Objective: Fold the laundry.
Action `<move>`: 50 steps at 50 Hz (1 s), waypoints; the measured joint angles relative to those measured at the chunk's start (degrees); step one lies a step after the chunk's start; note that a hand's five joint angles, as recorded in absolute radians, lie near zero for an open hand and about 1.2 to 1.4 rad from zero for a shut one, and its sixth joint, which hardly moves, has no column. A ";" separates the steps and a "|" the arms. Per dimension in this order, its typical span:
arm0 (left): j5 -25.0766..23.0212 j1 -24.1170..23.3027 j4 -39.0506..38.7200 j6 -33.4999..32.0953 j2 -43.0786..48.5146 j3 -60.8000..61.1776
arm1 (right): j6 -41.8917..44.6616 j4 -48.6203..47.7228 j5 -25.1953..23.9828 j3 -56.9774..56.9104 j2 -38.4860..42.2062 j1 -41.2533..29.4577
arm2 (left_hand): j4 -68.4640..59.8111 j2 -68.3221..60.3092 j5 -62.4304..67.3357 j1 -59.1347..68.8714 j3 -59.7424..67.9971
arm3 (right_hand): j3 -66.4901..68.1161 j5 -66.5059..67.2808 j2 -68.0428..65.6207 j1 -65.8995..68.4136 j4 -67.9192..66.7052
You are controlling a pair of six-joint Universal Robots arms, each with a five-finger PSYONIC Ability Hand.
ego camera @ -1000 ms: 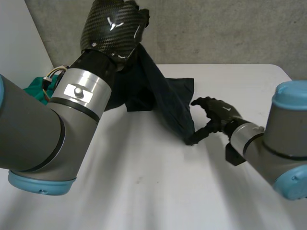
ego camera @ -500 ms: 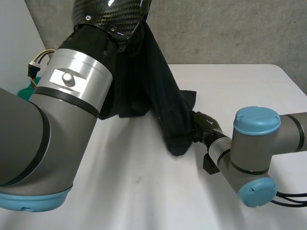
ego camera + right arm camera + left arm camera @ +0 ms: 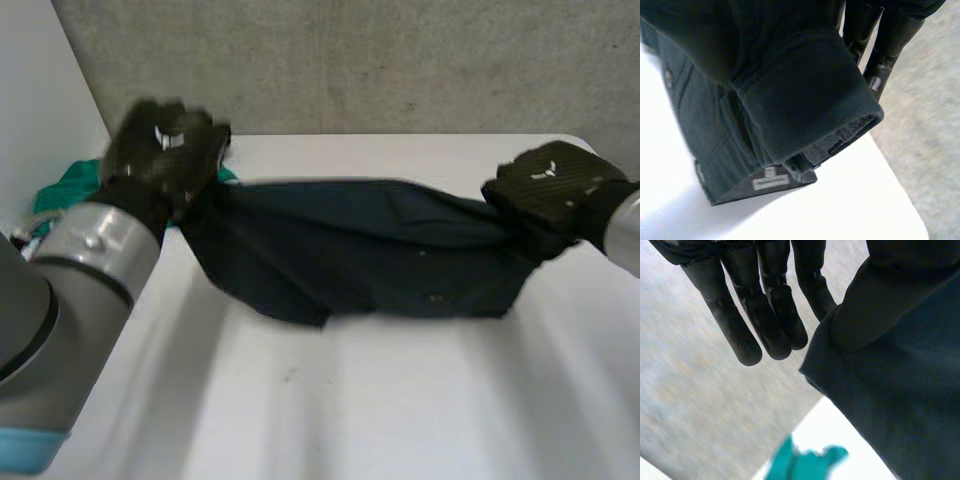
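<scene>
Navy garment (image 3: pixel 370 250) hangs stretched between our two hands over the white surface (image 3: pixel 400 400). Our left hand (image 3: pixel 165 150) pinches one end at the thumb side, its fingers (image 3: pixel 765 315) straight. Our right hand (image 3: pixel 550 190) is clamped on the other end. Teal cloth (image 3: pixel 65 190) lies beside the left hand.
</scene>
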State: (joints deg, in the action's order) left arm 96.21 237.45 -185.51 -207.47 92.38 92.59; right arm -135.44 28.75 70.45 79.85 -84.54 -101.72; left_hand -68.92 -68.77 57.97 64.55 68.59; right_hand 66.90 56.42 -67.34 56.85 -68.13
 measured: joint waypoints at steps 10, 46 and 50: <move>-0.32 -0.49 3.56 0.10 4.75 5.30 | 1.88 6.67 0.47 -0.44 4.44 -0.87 | 0.00 0.00 0.00 0.00 0.00 | 0.57 0.00 0.00 0.00 0.00; 0.17 5.02 -30.04 -0.67 25.49 -30.43 | -8.46 -40.75 10.22 -32.10 23.42 -7.45 | -0.01 -0.02 -0.01 0.00 0.00 | 0.57 0.00 0.00 0.00 -0.01; 0.07 4.55 -29.46 -0.58 25.72 -23.29 | -8.20 -38.05 9.77 -28.11 25.41 -7.45 | -0.01 -0.02 0.00 0.00 0.00 | 0.57 0.01 0.00 0.00 -0.01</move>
State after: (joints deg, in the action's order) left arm 96.28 242.00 -214.97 -208.05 118.10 69.30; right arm -143.64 -9.30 80.22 51.74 -59.13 -109.17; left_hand -68.93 -68.79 57.96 64.55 68.59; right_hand 67.47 56.43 -67.33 56.85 -68.14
